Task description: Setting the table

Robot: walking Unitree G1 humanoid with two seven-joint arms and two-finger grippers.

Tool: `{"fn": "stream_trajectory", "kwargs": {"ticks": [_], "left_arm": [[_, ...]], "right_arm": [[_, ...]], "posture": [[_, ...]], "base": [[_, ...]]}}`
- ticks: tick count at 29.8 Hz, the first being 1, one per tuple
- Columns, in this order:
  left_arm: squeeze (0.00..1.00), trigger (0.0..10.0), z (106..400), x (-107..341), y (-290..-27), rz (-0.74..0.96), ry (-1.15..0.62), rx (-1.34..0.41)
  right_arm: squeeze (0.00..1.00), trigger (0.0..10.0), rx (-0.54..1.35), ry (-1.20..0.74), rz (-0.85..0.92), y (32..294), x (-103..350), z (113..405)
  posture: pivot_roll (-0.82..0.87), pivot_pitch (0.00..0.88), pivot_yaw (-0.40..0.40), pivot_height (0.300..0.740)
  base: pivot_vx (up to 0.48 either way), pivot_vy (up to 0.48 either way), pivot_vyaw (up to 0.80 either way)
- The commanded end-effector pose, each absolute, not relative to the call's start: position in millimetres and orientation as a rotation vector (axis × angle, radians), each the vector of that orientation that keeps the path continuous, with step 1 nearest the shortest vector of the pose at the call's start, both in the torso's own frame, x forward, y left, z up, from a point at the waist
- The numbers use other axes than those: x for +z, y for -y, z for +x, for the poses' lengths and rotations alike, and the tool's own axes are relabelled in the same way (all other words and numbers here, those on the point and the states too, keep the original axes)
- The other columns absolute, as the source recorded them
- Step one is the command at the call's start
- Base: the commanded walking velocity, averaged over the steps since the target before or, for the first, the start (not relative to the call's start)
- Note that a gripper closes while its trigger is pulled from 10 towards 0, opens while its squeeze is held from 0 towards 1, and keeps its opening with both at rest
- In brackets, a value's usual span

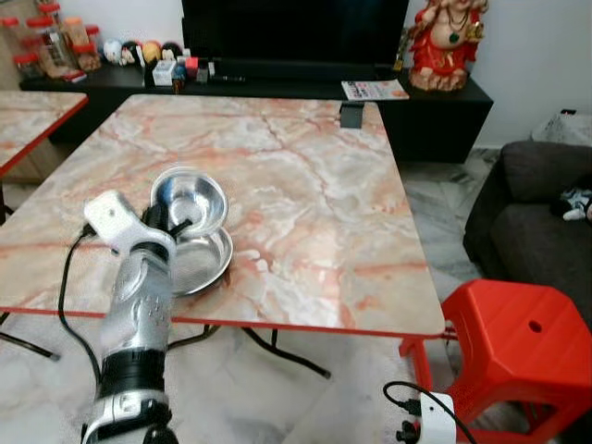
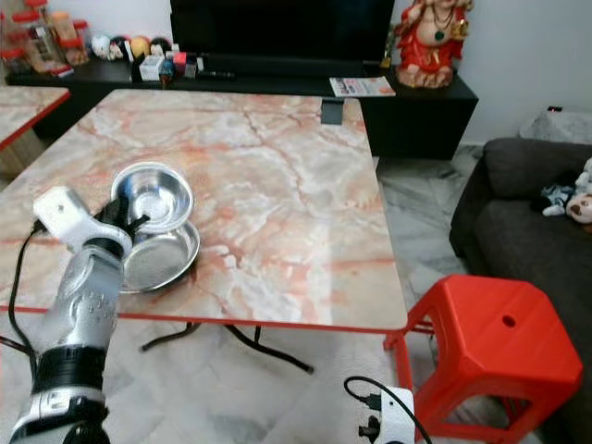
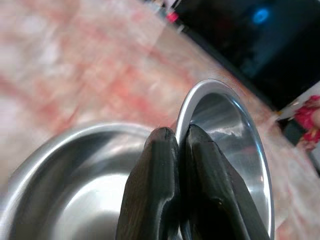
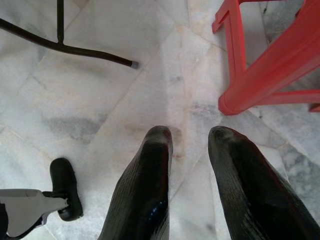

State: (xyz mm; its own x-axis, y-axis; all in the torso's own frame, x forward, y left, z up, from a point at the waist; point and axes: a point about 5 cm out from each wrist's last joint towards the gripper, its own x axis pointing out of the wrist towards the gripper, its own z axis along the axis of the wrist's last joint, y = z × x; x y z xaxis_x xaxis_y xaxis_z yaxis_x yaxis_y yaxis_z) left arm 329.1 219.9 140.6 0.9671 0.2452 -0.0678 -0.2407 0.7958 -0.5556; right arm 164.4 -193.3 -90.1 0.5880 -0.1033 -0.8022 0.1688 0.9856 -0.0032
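Note:
A small steel bowl (image 1: 190, 199) is held tilted just above a wider steel bowl (image 1: 202, 264) that rests near the front left edge of the marble table (image 1: 314, 185). My left gripper (image 1: 176, 225) is shut on the small bowl's rim. The left wrist view shows the two fingers (image 3: 155, 190) pinching that rim, one finger inside the small bowl (image 3: 235, 135) and one outside, with the wide bowl (image 3: 65, 180) below. My right gripper (image 4: 190, 137) hangs open over the tiled floor, with nothing between its fingers.
A red plastic stool (image 1: 518, 342) stands at the table's front right corner, and a dark sofa (image 1: 536, 203) lies beyond it. Behind the table runs a black TV cabinet (image 1: 435, 111) with a red statue (image 1: 444, 42). Another marble table (image 1: 28, 120) is at the left.

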Motion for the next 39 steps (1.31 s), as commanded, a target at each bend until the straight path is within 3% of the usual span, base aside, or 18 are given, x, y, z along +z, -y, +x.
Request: {"fn": "stream_trajectory", "kwargs": {"ticks": [1,13,20,39], "left_arm": [[0.0,10.0,324,146,-222,-0.625,-0.002,0.271],[0.0,10.0,318,144,-208,-0.773,-0.08,0.303],[0.0,10.0,319,143,-215,-0.798,-0.077,0.425],[0.0,10.0,318,137,-216,-0.847,-0.119,0.504]], "right_arm": [[0.0,10.0,-0.167,-0.925,0.076,195,-90,164],[0.0,10.0,-0.14,-0.924,0.076,187,-90,167],[0.0,10.0,-0.15,-0.928,0.083,188,-91,164],[0.0,10.0,-0.156,-0.929,0.09,187,-91,163]], "posture": [[0.0,0.0,-0.008,0.74],[0.01,0.0,-0.002,0.74],[0.01,0.0,0.004,0.74],[0.0,0.0,0.0,0.74]], "base": [[0.0,0.0,0.0],[0.0,0.0,0.0],[0.0,0.0,0.0],[0.0,0.0,0.0]]}}
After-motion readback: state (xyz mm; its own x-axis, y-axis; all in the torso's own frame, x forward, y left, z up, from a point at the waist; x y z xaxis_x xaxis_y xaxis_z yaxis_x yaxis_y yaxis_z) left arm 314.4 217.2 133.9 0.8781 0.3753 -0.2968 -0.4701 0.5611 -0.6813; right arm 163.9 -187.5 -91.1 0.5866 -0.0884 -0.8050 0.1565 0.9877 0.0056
